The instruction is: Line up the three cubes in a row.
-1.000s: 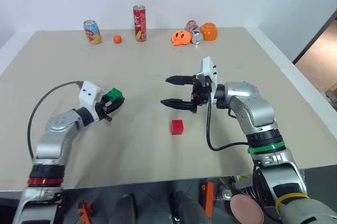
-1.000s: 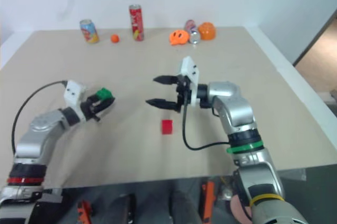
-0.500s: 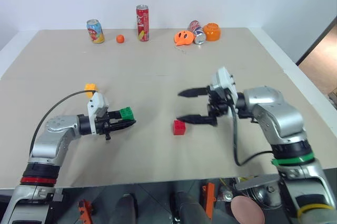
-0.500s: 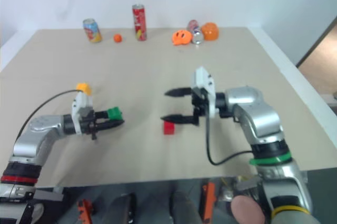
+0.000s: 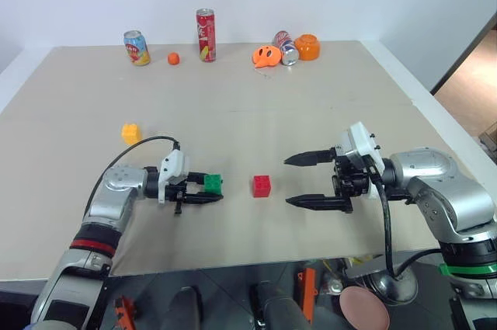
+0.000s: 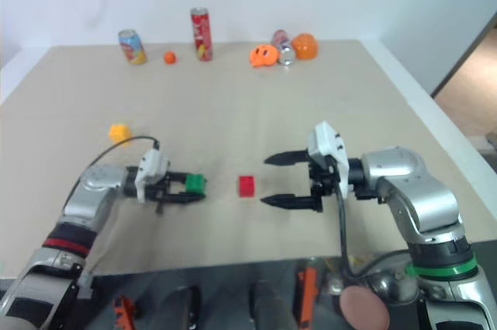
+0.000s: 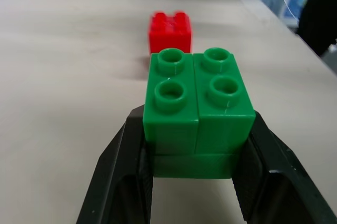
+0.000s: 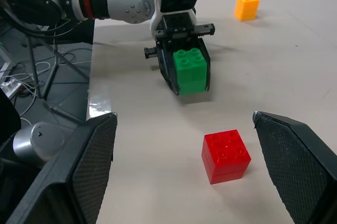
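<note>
While my left gripper clamps the green cube just beside the red cube, nothing is lined up yet. My right gripper waits, jaws wide and empty, on the red cube's other side; the yellow cube sits well apart on the tabletop.

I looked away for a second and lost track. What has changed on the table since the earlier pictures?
The left gripper, shut on the green cube, carried it down and toward the red cube, leaving a gap between them. The right gripper drew back to the right of the red cube, jaws wide open. The yellow cube, hidden behind the left arm before, is uncovered. The red cube and the cans stayed put.
</note>
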